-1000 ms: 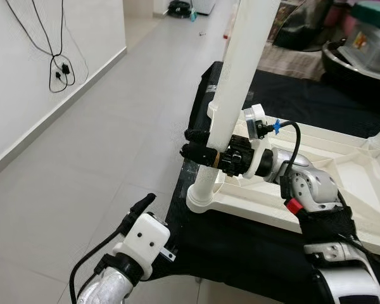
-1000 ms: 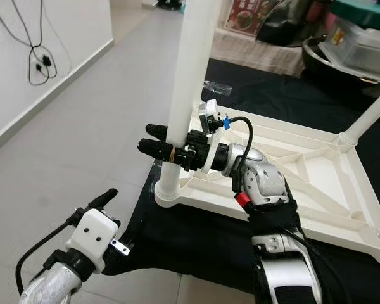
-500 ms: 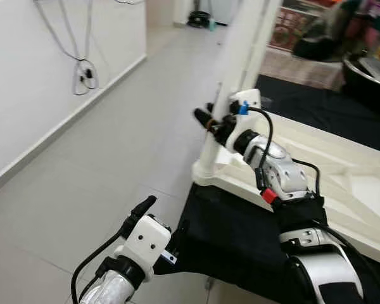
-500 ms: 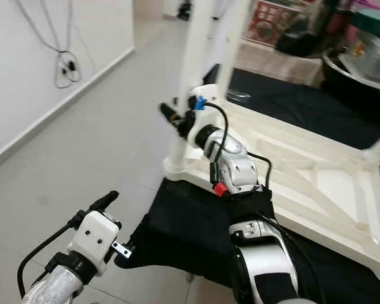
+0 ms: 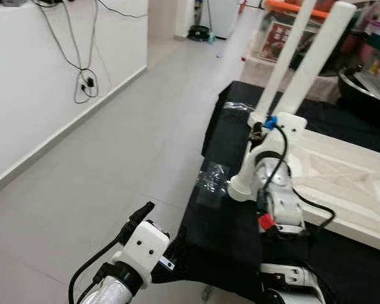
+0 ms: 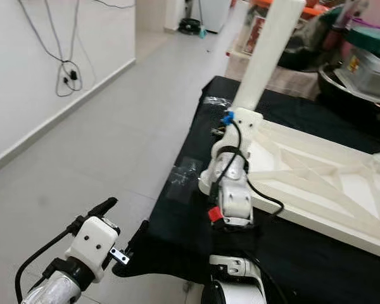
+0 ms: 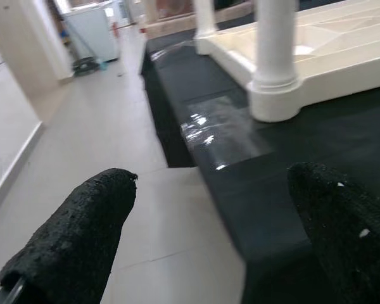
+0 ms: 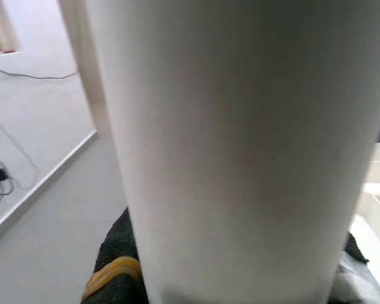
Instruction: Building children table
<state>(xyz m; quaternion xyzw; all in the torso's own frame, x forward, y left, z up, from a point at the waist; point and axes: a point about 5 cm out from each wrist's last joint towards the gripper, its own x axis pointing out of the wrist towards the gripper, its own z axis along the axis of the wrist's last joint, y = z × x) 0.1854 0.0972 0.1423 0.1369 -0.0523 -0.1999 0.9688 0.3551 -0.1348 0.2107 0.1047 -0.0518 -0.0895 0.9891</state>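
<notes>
The white children's table top [image 5: 342,177] lies upside down on a black cloth [image 5: 228,228]. A white leg [image 5: 304,76] rises from its near left corner socket [image 5: 240,187], leaning to the right in the head views. My right arm [image 6: 231,190] reaches up to that leg, and my right gripper [image 8: 234,266] is shut on it; the wrist view has black fingers [image 8: 117,253] on both sides of the leg. My left gripper [image 7: 209,183] is open, low at the left beside the cloth's edge, pointing at the leg's base [image 7: 275,95]. A second leg [image 5: 282,63] stands behind.
Clear plastic wrap [image 5: 212,180] lies on the cloth near the socket. Grey tiled floor [image 5: 114,145] runs along the left, with a white wall and hanging cables [image 5: 82,82]. Boxes and a dark pot [image 6: 361,69] crowd the back right.
The head camera has swung, shifting the whole scene. My right wrist has turned around the leg from its right side to its near side, still shut on it. The left arm keeps its pose.
</notes>
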